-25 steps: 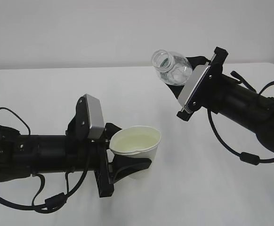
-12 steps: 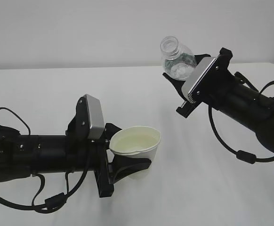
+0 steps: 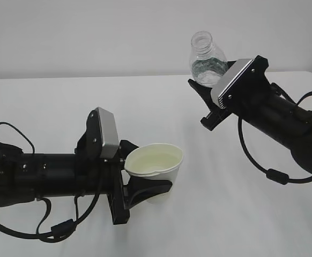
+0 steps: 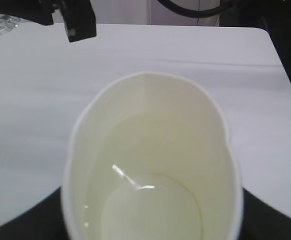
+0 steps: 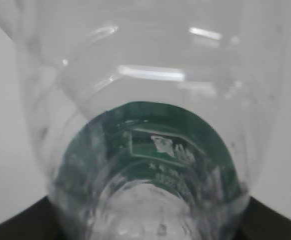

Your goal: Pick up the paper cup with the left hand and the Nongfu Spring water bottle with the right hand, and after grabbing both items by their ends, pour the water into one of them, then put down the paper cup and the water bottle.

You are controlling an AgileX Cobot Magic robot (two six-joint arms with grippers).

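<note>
In the exterior view there are two arms, one paper cup and one bottle, all above a white worktop [image 3: 242, 214]. The left hand [image 3: 137, 184] comes in from 9 o'clock and its jaws hold the paper cup [image 3: 155, 170] by the lower part; the cup stands nearly upright, its mouth up, and the water [image 3: 153, 160] lies pale inside it. The right hand [image 3: 212, 93] comes in from 3 o'clock and its jaws are closed on the base end of the Nongfu Spring water bottle [image 3: 206, 60]. The long axis of the bottle is close to upright, the open neck at 12 o'clock, and no stream leaves it. From the cup the bottle lies toward 1 o'clock, well apart and higher. I judge that the pouring is done and that the setting down is next: for this the important relation is that each thing hangs straight over bare worktop on its own side, each arm nearest to its own thing. In the left wrist view the cup [image 4: 150, 160] fills the picture, seen from above the rim, with a shallow pool of water [image 4: 150, 210] at the bottom; the jaws are dark shapes at the lower corners. In the right wrist view the bottle [image 5: 145, 150] is seen from the side, the green label [image 5: 160, 145] showing through the clear wall; it looks almost empty, and the jaws are only dark edges at the lower corners.
</note>
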